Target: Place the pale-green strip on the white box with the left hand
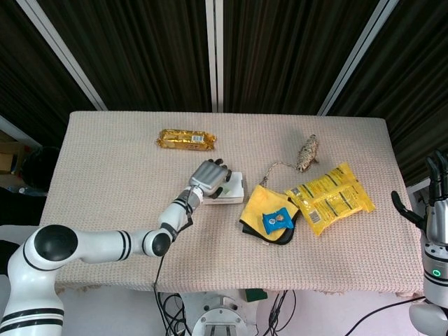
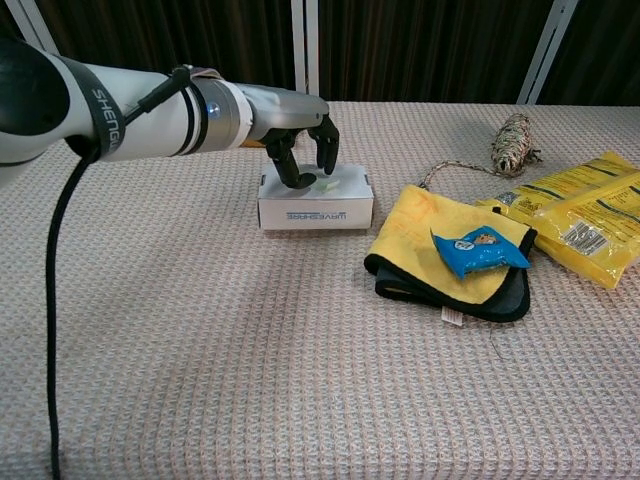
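The white box (image 2: pixel 315 206) stands mid-table, left of a yellow cloth. A small pale-green strip (image 2: pixel 329 186) lies flat on the box's top near its middle. My left hand (image 2: pixel 300 140) hovers over the box, thumb and fingers spread apart just above the strip and no longer pinching it. From the head view, the left hand (image 1: pixel 208 178) covers most of the white box (image 1: pixel 233 187). My right hand (image 1: pixel 435 203) is off the table's right edge, fingers spread and empty.
A yellow cloth (image 2: pixel 430 240) with a blue packet (image 2: pixel 478 248) on it lies right of the box. Yellow snack bags (image 2: pixel 580 215) and a twine ball (image 2: pixel 512 140) sit further right. A golden snack pack (image 1: pixel 186 139) lies behind the box.
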Robot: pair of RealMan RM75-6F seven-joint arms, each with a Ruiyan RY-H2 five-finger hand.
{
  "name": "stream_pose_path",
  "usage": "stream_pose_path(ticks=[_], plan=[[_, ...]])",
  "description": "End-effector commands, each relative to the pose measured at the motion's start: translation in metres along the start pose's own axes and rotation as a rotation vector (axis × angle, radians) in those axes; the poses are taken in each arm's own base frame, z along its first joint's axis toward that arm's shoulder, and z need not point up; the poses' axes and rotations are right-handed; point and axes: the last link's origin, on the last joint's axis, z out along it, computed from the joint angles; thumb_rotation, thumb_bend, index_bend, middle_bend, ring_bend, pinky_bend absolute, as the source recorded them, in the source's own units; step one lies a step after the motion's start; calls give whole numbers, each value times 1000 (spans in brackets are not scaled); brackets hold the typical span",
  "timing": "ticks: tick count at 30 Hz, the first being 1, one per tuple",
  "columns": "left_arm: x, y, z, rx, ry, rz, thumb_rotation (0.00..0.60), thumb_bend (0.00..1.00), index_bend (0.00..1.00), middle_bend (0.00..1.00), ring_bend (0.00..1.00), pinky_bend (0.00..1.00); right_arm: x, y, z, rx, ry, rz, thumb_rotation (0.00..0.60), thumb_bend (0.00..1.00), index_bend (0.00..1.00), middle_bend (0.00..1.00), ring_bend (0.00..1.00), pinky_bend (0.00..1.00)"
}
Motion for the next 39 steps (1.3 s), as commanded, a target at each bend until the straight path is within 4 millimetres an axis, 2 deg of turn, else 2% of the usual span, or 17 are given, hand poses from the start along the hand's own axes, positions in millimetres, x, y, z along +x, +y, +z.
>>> stream_pose_path(ticks=[1, 7, 12, 23, 26, 32, 35, 39], plan=[[0, 0, -1, 0, 1, 0, 585, 427, 348, 289, 127, 232, 0, 0, 0, 1, 0, 1, 600, 246, 0, 0, 0, 0], [6, 2, -8, -20, 34, -23, 586, 427, 299, 285, 127, 232, 1, -2, 0, 8, 4, -1, 600, 246, 0, 0, 0, 0], [8, 0, -21, -40, 66, -14, 588, 427, 305, 285, 127, 232, -1, -5, 0, 18, -5, 3, 600, 246, 0, 0, 0, 0], [15, -14, -64, -70, 173, -85, 598, 423, 313, 285, 127, 232, -8, -15, 0, 46, -33, 9, 600, 246, 0, 0, 0, 0], [11, -24, -77, -72, 221, -106, 597, 381, 313, 284, 127, 232, -10, -17, 0, 54, -45, 11, 600, 247, 0, 0, 0, 0], [-1, -59, -107, -41, 355, -155, 599, 162, 293, 284, 127, 231, -21, -23, -2, 92, -155, -2, 600, 244, 0, 0, 0, 0], [-11, -87, -128, -1, 458, -162, 599, 55, 260, 282, 127, 224, -28, -30, 0, 144, -222, -27, 600, 244, 0, 0, 0, 0], [-28, -132, -161, 96, 544, -190, 598, 29, 231, 261, 125, 214, -44, -47, 8, 248, -335, -61, 600, 257, 0, 0, 0, 0]])
